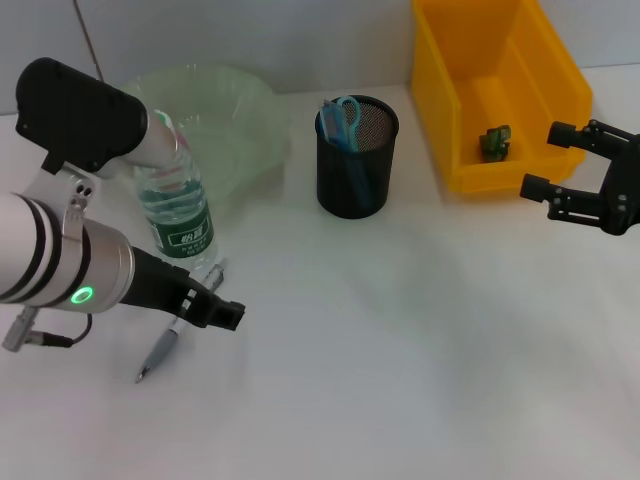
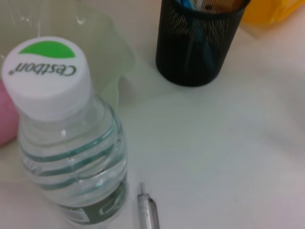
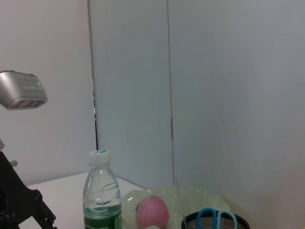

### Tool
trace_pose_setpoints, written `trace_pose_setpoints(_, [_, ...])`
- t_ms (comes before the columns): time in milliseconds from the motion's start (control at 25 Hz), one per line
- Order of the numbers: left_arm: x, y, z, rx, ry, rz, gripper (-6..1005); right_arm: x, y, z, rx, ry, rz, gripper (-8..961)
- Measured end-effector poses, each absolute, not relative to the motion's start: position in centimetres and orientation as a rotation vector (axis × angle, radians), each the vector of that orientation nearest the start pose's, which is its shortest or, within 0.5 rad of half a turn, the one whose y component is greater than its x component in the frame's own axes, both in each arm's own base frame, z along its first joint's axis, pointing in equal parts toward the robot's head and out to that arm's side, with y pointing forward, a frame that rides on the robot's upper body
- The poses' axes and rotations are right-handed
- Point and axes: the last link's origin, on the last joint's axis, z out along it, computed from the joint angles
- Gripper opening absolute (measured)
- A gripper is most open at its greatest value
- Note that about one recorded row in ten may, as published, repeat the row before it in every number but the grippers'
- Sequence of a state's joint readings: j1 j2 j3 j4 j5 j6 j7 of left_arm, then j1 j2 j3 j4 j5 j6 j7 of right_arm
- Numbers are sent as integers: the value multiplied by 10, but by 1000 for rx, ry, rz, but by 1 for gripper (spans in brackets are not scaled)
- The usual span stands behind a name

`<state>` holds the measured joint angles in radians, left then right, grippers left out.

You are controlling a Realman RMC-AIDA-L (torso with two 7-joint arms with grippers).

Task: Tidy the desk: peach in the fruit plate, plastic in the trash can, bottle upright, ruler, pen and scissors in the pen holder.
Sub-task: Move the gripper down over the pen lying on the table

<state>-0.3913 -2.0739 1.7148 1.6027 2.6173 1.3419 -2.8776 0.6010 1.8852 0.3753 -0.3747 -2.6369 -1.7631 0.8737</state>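
The water bottle (image 1: 176, 205) stands upright with its white cap (image 2: 46, 76) on, beside the pale green fruit plate (image 1: 235, 110). The pink peach (image 3: 152, 212) lies in that plate; my left arm hides it in the head view. The grey pen (image 1: 160, 352) lies on the table near the front left, its top end (image 2: 147, 212) close to the bottle's base. My left gripper (image 1: 215, 308) hovers right over the pen's upper end. The black mesh pen holder (image 1: 357, 158) holds the blue scissors (image 1: 345, 115); the ruler is not discernible. Green plastic (image 1: 494, 142) lies in the yellow trash can (image 1: 470, 175). My right gripper (image 1: 553, 160) hangs open beside the can.
The table's white surface spreads in front of the pen holder and the yellow can. Grey wall panels stand behind the table.
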Motion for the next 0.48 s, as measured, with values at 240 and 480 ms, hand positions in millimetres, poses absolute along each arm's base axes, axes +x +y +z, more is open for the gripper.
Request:
trace_pose_setpoints(240, [-177,332,-31,-2432,-975,455,808,317,322,73,-2392,371,828,832])
trace_pose_setpoints(480, [-183,344,-32,-2414,-1037,523,808,313,326,74,-2389,368,833,832])
